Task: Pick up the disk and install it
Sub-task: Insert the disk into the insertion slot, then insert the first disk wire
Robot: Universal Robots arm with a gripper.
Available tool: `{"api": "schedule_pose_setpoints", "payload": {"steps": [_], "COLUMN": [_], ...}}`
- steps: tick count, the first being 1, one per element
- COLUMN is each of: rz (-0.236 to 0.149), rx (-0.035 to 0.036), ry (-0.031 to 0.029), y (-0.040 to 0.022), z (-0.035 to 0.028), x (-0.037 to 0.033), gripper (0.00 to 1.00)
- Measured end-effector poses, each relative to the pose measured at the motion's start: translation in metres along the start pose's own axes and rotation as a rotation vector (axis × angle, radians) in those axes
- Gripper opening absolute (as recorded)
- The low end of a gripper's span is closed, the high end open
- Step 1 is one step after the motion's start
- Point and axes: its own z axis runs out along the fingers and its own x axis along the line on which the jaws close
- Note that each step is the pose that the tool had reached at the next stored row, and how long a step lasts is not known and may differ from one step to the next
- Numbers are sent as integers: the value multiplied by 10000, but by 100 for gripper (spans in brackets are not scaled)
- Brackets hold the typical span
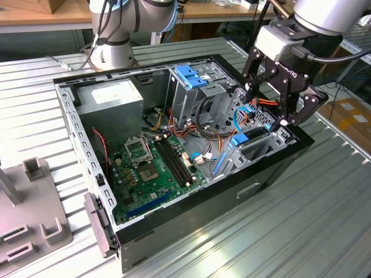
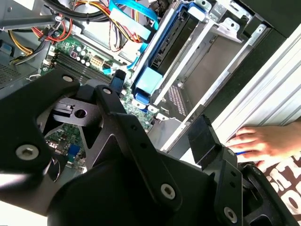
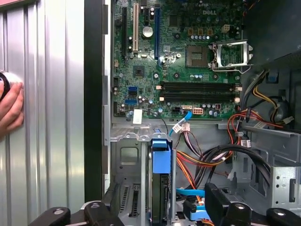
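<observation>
On ribbed metal table (image 1: 324, 220), open case (image 1: 232, 197): gripper (image 1: 270, 110) spread wide and empty, straight above disk (image 3: 161, 188) standing edge-on, lower centre of first wrist view.

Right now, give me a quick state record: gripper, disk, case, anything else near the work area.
gripper: open, empty, above the case's drive-bay end
disk: blue-framed, on edge in a metal bay slot, apart from the gripper
seating: cannot tell whether fully home
case: side open, lying on the ribbed metal table
person: hand resting on the table beside the case
</observation>
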Motion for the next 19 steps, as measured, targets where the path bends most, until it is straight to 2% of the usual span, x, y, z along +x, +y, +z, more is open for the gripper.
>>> {"api": "schedule_pose_setpoints", "payload": {"steps": [3, 6, 8, 19], "rz": [2, -1, 0, 1], "rx": [-1, -2, -2, -2], "ry": [2, 4, 4, 3], "y": [-20, -37, -52, -70], "z": [55, 80, 91, 108], "x": [-20, -93, -112, -118], "gripper": [80, 80, 80, 80]}}
